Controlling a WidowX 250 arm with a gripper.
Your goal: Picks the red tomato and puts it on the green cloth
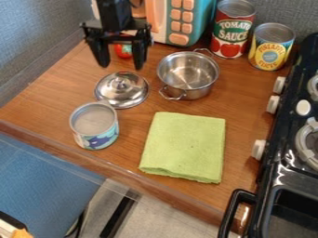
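Note:
My black gripper (120, 65) hangs in the upper left of the camera view, its two fingers spread wide with a gap between them. Behind that gap, a small red tomato (123, 51) with a bit of green on it shows near the back of the wooden counter, partly hidden by the gripper. Whether the fingers stand around the tomato or in front of it, I cannot tell. A folded green cloth (184, 148) lies flat on the counter, right of centre and nearer the front edge.
Between gripper and cloth are a metal lid (122, 90) and a steel pot (188, 74). An open can (95, 126) stands left of the cloth. Tomato sauce (232, 29) and pineapple (271, 47) cans stand behind, near a toy microwave (181, 22). A black stove (292, 153) borders the right.

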